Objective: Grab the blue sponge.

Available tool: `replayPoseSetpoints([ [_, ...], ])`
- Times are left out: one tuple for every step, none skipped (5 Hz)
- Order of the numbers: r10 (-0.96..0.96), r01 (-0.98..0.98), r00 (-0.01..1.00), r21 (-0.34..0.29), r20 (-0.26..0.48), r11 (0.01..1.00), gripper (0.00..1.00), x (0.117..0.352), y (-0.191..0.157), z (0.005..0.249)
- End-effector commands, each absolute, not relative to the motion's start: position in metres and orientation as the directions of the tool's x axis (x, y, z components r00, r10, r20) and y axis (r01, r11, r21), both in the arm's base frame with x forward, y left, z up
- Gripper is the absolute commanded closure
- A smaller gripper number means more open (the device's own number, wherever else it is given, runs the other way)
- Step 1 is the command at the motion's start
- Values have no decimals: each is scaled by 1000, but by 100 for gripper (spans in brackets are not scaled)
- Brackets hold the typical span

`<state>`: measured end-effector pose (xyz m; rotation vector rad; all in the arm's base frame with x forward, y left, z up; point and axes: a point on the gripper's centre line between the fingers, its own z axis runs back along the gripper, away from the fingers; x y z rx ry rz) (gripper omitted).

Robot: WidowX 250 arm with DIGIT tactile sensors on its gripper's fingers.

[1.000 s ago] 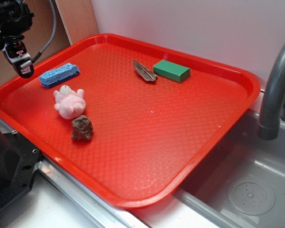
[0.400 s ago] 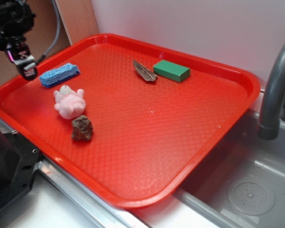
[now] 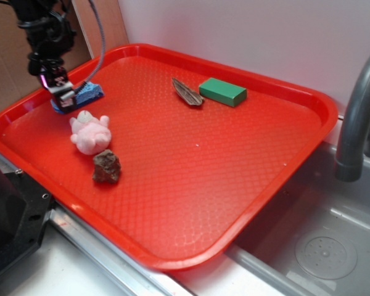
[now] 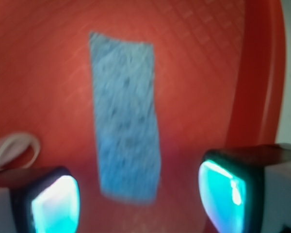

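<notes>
Tray: the red tray (image 3: 283, 179) lay beside a sink (image 3: 333, 246), with a grey faucet (image 3: 357, 123) at its right edge.
Sponge: the blue sponge (image 3: 89, 92) lay flat in the tray's far-left corner, near the rim; in the exterior view the end effector covered its left end. In the wrist view the sponge (image 4: 125, 114) ran lengthwise away from the camera, blurred but whole.
End effector: the end effector (image 3: 61, 97) hung over the sponge's left end. Its fingers (image 4: 53, 201) were spread wide, one on each side of the sponge's near end, and nothing was pinched between them. Whether they touched the tray could not be told.
Toy: a pink plush toy (image 3: 90, 132) sat just in front of the sponge, apart from it.
Rock: a brown rock (image 3: 106, 166) lay just in front of the toy.
Block: a green block (image 3: 222, 91) lay near the tray's back rim, well apart from the sponge.
Bark: a brown bark-like piece (image 3: 187, 92) lay just left of the block.
</notes>
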<state>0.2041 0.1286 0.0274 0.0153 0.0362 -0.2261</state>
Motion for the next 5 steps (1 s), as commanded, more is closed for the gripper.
replayPoseSetpoints([
  [-233,235,972,55,-41,970,4,219,123,2],
  [-219,219,976,46,-1,975,100,211,116,20],
  [-201,200,979,31,29,979,100,200,110,47],
  [-200,200,978,7,51,980,100,191,104,72],
  [-98,97,994,25,47,995,100,175,98,114],
])
